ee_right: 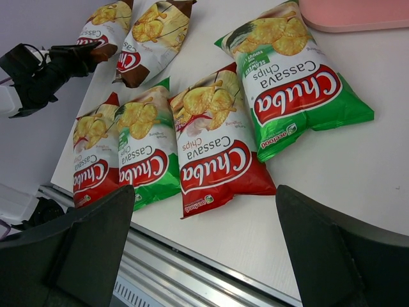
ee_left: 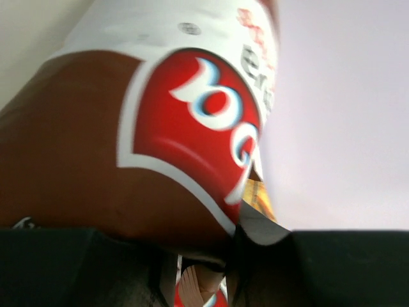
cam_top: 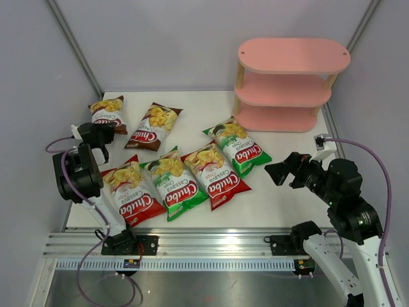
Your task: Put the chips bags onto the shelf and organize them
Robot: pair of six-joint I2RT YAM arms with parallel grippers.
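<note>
Six Chuba bags lie on the white table. The far-left brown bag point(cam_top: 107, 112) fills the left wrist view point(ee_left: 96, 147). My left gripper point(cam_top: 99, 137) is shut on its near edge point(ee_left: 198, 265). The second brown bag point(cam_top: 155, 125) lies beside it. A red bag point(cam_top: 131, 190), a green bag point(cam_top: 174, 182), a red bag point(cam_top: 214, 174) and a green bag point(cam_top: 238, 146) lie in a row in front. My right gripper point(cam_top: 278, 173) is open and empty, above the table right of that row point(ee_right: 204, 217). The pink shelf point(cam_top: 291, 83) stands at the back right with bare boards.
Grey walls close in the table at the left, the back and the right. A metal rail point(cam_top: 204, 246) with the arm bases runs along the near edge. Almost no bare tabletop point(cam_top: 287, 198) lies between the right green bag and the shelf.
</note>
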